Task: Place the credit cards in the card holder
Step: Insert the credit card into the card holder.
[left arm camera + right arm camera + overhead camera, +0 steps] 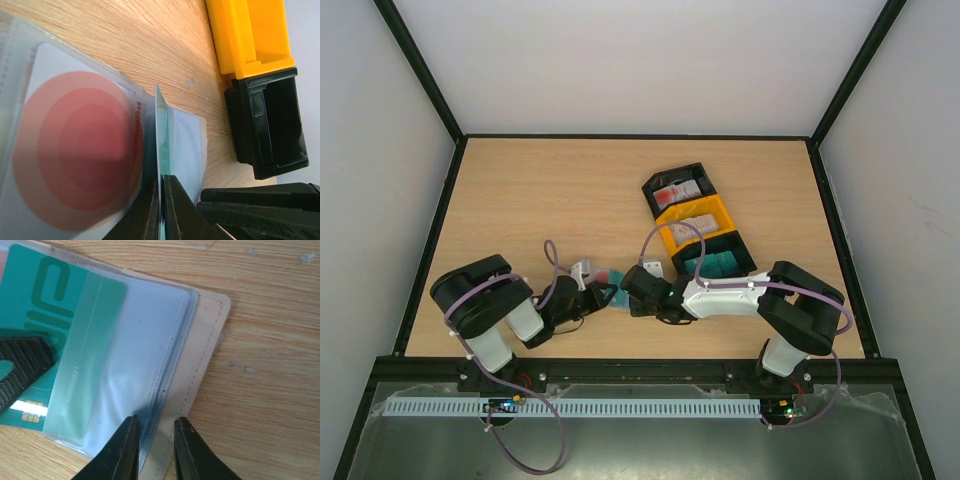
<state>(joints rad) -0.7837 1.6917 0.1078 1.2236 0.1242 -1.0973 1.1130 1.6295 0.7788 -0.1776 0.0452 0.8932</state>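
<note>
One teal card, pinched in left gripper

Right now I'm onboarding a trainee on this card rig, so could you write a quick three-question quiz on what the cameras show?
1. True or false: the teal card sits fully inside the clear pocket of the card holder.
2. Which bin holds teal cards? A) the nearest black bin B) the orange bin C) the farthest black bin
3. Fill in: the white card already sleeved bears red ___.

Key: 1 false, its chip end sticks out; 2 A; 3 circles.
</note>
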